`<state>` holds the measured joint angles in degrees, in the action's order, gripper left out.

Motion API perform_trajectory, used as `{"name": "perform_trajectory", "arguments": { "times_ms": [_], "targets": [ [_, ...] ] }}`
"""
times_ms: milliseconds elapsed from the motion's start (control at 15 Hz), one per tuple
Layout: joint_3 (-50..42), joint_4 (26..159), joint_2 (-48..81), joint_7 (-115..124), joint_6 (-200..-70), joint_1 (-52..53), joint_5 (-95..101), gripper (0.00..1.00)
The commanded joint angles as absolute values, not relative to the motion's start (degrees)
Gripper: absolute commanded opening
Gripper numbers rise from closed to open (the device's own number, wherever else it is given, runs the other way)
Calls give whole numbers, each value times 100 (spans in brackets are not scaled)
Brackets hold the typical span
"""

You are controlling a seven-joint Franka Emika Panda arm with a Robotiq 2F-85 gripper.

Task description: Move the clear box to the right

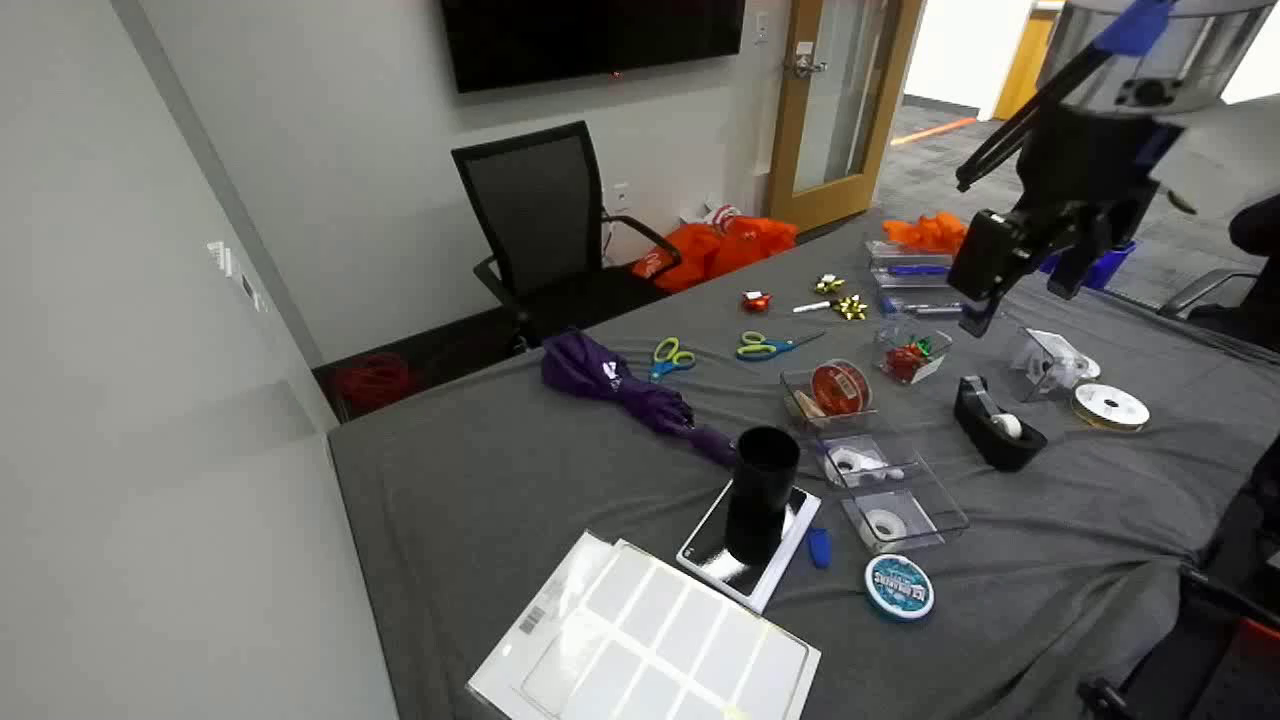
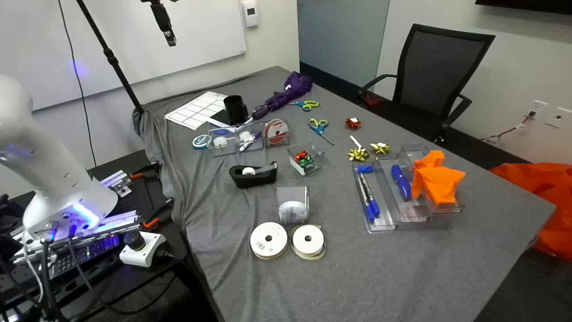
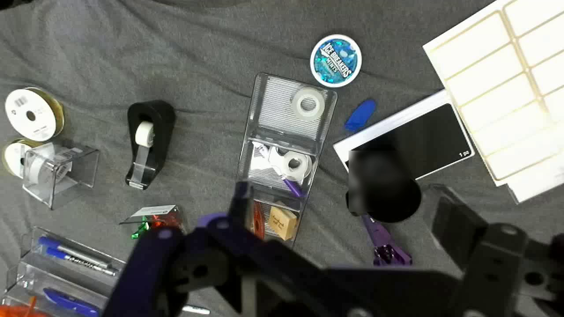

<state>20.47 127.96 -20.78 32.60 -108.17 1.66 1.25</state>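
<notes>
Fingers (image 3: 460,229) stand wide apart, released, above the grey-covered desk (image 2: 380,277). Nearest in an exterior view, two white ribbon spools (image 2: 268,249) lie side by side. Just behind them is the clear box (image 2: 292,197), small, see-through and greyish, its edges dark in the wrist view; a white rounded item (image 2: 292,213) shows inside, too unclear to name. Off to one side, clear trays (image 2: 385,210) hold two blue-capped markers (image 2: 374,208) in one channel, a blue implement (image 2: 401,182) in the next, and an orange bundle (image 2: 440,181) that rises above the rim. Farther back come a black tape dispenser (image 2: 254,180) and a small clear bin (image 2: 316,162) of red and green bows (image 2: 302,156). Beyond these lies a clear organizer (image 3: 275,114) with three compartments: a tape roll (image 3: 296,105) in one end, another white roll (image 3: 304,169) and a white-and-purple marker (image 3: 292,187) in the middle, a red ribbon spool (image 2: 279,127) and a wooden block (image 3: 282,222) in the other end. Just beside the tape-roll end sits a round mint tin (image 3: 335,60). Past the organizer, a black cup (image 2: 233,107) stands on a flat white box (image 3: 434,141) with a black face, and a purple umbrella (image 2: 298,85) lies near the cup.
</notes>
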Motion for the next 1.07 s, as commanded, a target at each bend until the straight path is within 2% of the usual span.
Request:
{"name": "perform_trajectory", "arguments": {
  "times_ms": [0, 467, 1000],
  "targets": [
    [1890, 12782, -2050, 3315, -10800, 346, 190, 100],
    [1383, 12806, -1896, 2974, -11221, 251, 73, 100],
    [683, 12863, -1167, 2461, -12779, 205, -409, 100]
  ]
}}
